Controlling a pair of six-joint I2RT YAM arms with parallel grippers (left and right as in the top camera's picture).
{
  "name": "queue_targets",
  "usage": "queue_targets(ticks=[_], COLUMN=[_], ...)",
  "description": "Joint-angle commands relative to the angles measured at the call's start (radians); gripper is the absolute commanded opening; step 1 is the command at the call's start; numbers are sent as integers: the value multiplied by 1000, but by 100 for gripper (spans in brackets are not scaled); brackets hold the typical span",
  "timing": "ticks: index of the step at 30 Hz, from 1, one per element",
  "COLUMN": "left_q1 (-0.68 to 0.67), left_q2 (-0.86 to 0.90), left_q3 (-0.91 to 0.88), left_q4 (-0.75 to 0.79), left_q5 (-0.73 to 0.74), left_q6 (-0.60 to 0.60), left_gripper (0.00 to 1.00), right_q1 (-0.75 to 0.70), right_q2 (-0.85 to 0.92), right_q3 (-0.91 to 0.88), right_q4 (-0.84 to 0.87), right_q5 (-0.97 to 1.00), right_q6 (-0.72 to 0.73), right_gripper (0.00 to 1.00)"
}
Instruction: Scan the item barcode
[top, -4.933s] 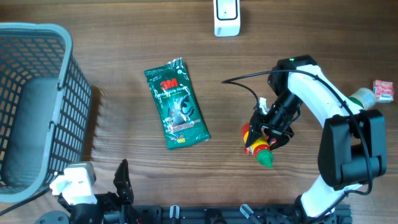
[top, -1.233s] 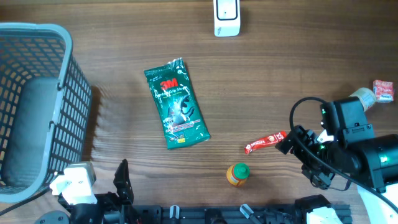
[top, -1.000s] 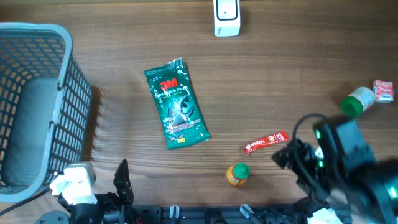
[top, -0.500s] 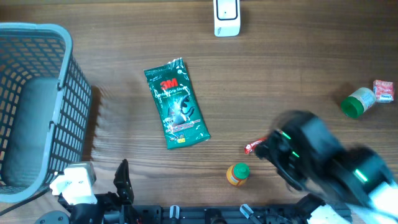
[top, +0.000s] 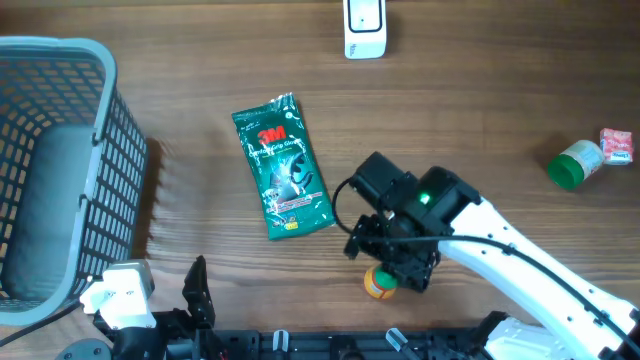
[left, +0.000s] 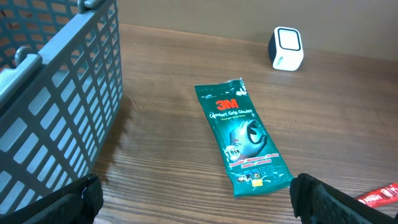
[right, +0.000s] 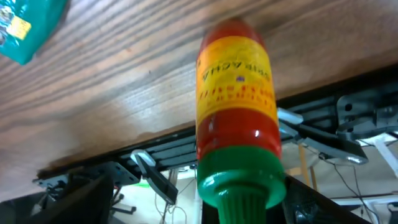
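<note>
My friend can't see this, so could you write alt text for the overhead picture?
The robot's right claw, open, hangs over a small orange bottle near the front edge of a wooden table. A green 3M packet lies mid-table, a grey basket stands at left, and a white scanner sits at the far edge.

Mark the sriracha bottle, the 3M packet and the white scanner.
sriracha bottle (right: 238, 118), right wrist view, red band of its label.
3M packet (top: 284, 165), overhead view, middle of its green face.
white scanner (top: 364, 42), overhead view, lower white body.
</note>
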Motion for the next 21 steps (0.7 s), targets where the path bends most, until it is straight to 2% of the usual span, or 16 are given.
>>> queue_targets(ticks=[1,2,8,12,18,21], left_q1=[5,5,5,5,5,5], left_q2=[-6,-6,-6,-6,-6,-6], left_q3=[1,1,1,1,1,1], left_q4=[3,3,3,3,3,3], left_q5=[11,12,12,11,12,12], left_q6=[-13,-13,-13,-13,-13,-13], left_gripper=[100,100,100,100,100,100], right_q1=[77,92,98,98,98,98], right_q2=[-12,-12,-5,8,8,8], right_q3=[-5,-5,-16,-61,-127,-190], right_q4=[-2,-10,-38,11,38,128], right_q5=[65,91,178,166,178,166], right_q6=[130,171,236,283,406,408], right_gripper=[91,95,93,82,79,74])
